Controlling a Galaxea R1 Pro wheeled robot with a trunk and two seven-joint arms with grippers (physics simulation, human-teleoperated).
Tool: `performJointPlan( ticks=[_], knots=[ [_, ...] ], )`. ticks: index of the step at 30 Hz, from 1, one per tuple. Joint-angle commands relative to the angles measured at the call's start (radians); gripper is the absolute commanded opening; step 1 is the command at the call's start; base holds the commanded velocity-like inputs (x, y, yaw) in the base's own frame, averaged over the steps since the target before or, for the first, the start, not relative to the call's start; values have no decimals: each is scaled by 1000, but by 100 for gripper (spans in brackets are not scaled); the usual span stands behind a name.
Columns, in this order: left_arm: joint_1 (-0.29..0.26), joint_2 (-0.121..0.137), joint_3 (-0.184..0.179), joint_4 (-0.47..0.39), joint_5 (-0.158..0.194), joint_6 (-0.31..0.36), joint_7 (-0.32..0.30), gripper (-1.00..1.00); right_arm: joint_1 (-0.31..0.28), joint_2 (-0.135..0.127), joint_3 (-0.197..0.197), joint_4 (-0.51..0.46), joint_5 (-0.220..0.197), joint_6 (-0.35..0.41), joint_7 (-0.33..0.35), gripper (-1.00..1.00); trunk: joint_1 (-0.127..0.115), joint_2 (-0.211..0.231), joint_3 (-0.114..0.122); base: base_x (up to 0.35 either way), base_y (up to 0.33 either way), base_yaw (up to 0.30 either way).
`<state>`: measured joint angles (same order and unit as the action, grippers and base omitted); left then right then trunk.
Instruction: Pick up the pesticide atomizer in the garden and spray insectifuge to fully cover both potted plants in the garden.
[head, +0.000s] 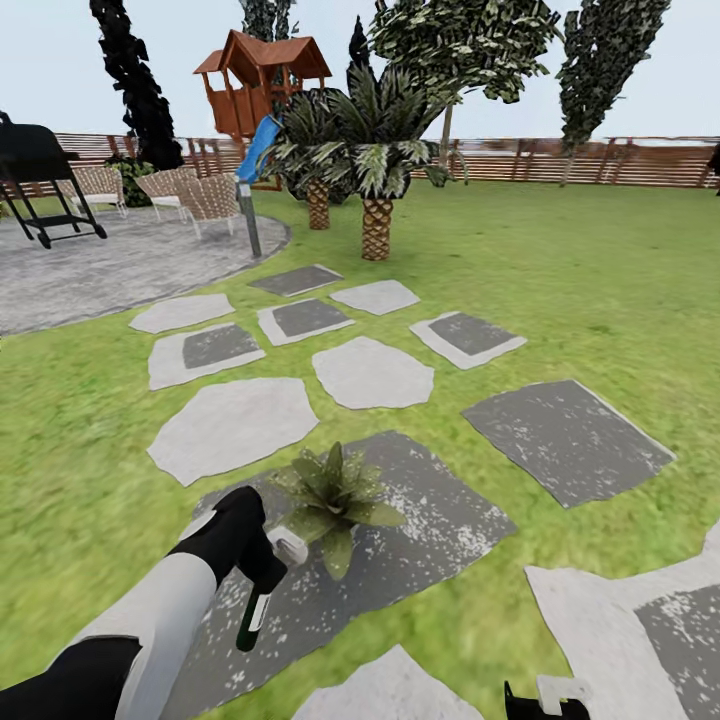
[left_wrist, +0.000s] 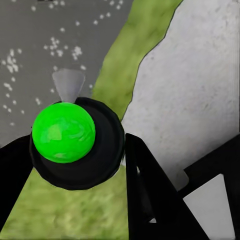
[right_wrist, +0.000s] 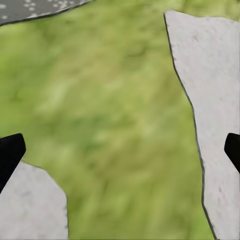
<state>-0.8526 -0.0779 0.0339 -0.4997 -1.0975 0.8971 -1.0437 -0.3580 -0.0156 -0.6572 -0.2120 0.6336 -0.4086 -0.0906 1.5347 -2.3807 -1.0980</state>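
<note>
A: Left gripper (head: 262, 572)?
B: Clamped on the pesticide atomizer (head: 253, 612), dark-green body hanging below the fingers, pale spray head (head: 288, 547) up beside them and turned toward the potted plant (head: 335, 497).

A: Same grip from the left wrist camera?
B: Yes. Atomizer (left_wrist: 75, 140) seen end-on between the black fingers (left_wrist: 150, 195), bright green round face toward the lens, a faint pale cone at its far edge; dark speckled slab (left_wrist: 30, 45), a strip of grass and a pale stone (left_wrist: 200, 80) beyond.

A: And the plant, relative to that gripper?
B: Just ahead and slightly to the right, near the spray head, nearest leaves close to it; touching or not cannot be told. Rosette of pointed olive leaves sitting on the dark speckled paving slab (head: 440, 520); pot hidden under the foliage.

A: Farther out?
B: Well beyond the gripper, more stepping stones (head: 372, 372) across the lawn (head: 600, 270), then two palms (head: 376, 190), a grey post (head: 248, 215), wicker chairs (head: 205, 195), a black grill (head: 40, 175) on the round paved patio at far left, a wooden playhouse (head: 262, 75), and the slat fence (head: 620, 162) along the back.

A: Right gripper (head: 545, 700)?
B: Low at the bottom edge, well apart from the plant. From its wrist camera, spread wide with nothing between: black fingertips (right_wrist: 10, 155) at opposite edges, over grass (right_wrist: 115, 115) flanked by pale stones (right_wrist: 210, 90).
</note>
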Motion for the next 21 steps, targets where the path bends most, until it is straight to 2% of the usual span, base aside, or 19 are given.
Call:
performJointPlan(
  ticks=[1, 12, 15, 21],
  knots=[
    [0, -1, 4, -1, -9, 5, -9, -100, -1, 0, -6, 2, 11, -4, -4, 100, 0, 0, -1, 203, -136, 45],
    [1, -4, -2, 0, -9, 8, -18, -100, -1, 0, -5, 2, 11, -4, -4, 100, 0, 0, -1, 253, -167, 3],
    [1, -4, -2, 0, -9, 8, -18, -100, -1, 0, -5, 2, 11, -4, -4, 100, 0, 0, -1, -78, -234, 0],
    [1, -4, -2, -1, -10, 8, -18, -100, -1, 0, -5, 2, 11, -4, -4, 100, 0, 0, -1, -236, -207, 0]
  ],
)
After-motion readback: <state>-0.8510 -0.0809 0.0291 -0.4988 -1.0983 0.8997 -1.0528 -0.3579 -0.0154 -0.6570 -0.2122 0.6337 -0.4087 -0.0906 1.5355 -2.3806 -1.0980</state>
